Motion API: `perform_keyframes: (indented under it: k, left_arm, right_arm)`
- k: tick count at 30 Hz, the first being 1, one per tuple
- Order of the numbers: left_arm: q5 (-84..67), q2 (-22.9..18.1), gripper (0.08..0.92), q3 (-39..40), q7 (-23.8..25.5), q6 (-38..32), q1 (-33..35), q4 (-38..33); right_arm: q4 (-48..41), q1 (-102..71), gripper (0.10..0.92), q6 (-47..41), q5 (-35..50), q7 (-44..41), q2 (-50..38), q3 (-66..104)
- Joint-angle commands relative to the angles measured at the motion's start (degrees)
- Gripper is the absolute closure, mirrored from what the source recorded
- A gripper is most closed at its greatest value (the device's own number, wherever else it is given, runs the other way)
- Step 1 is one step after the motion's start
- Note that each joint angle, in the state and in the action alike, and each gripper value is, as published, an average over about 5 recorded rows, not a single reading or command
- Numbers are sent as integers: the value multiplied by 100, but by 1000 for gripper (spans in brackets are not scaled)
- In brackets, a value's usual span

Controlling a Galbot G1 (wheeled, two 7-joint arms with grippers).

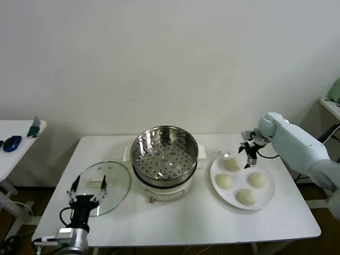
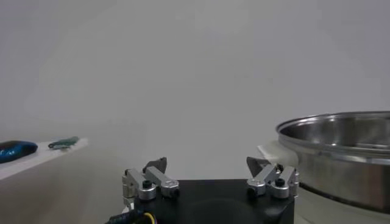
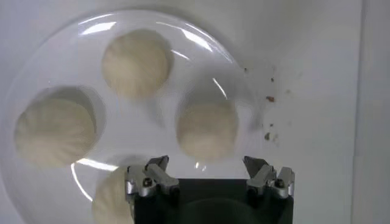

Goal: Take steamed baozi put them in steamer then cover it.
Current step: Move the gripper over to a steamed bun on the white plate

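Four steamed baozi (image 1: 232, 164) on plate (image 1: 267, 200)

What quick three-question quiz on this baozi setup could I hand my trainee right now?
1. How many baozi lie on the white plate?
2. True or false: the glass lid already covers the steamer.
3. Which gripper hovers over the plate: A left, B right?

Key: 1. Four. 2. False; it lies on the table at the steamer's left. 3. B, jaws open.
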Motion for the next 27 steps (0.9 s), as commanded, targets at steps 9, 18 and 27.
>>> perform_keyframes:
  k: [9,18,27]
  left_arm:
    - [-32,19,177,-63,-63,2,24,-18]
    - [-43,17,177,-76,-65,-4,53,-52]
    - [-75,17,177,-121,-67,-2,119,-94]
  right_arm:
    - [-751,-121,203,288,-513,204,670,129]
    - [-763,-157,227,360,-709,186,678,267]
    - [-510,-53,333,376,-504,87,535,120]
